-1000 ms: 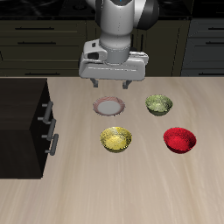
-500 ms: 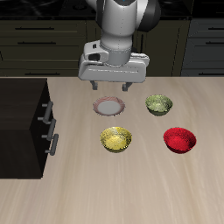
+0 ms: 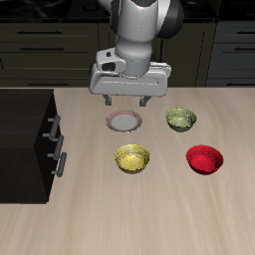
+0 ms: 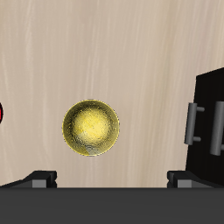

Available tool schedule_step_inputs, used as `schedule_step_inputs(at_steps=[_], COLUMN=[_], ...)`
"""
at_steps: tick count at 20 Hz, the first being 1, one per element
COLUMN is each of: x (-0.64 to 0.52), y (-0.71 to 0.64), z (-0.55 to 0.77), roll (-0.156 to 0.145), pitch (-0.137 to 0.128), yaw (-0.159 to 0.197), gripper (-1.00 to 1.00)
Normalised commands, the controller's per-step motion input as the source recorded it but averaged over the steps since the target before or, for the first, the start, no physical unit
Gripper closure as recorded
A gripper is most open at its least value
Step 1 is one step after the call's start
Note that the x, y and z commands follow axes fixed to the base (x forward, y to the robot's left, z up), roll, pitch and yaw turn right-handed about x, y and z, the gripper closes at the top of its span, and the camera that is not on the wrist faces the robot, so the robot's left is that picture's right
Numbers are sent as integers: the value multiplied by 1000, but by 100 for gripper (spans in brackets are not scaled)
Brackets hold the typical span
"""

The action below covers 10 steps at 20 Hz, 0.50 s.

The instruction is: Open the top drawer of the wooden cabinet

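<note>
Dark-brown wood marks the wooden cabinet, which stands at one end of the worktop with its drawer fronts turned toward the bowls. The top drawer is the uppermost of three stacked fronts and carries a short silver bar handle; it sits flush with the carcass, so it is judged closed. The lower drawers, with the same kind of handle, are likewise flush.

The pincer hangs above the worktop, well apart from the cabinet and over the yellow bowl. Its fingers stand spread with nothing between them: released and empty. The wrist view confirms this, showing the two fingertips wide apart, the yellow bowl below and the cabinet with two handles off to one side.

Farther from the cabinet than the dish sit the olive-green bowl and the red bowl. None lies between the cabinet handles and the pincer's likely path.

Judgement: the approach has not begun. The next move calls for travel toward the cabinet and descent to the top handle, with care not to catch the lower ones.
</note>
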Motion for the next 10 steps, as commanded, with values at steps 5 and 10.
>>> schedule_step_inputs(at_steps=[5,10], x=[69,79], y=[-25,-37], z=[43,10], roll=[-12,-18], pitch=[-1,1], yaw=[10,-1], gripper=[-100,-100])
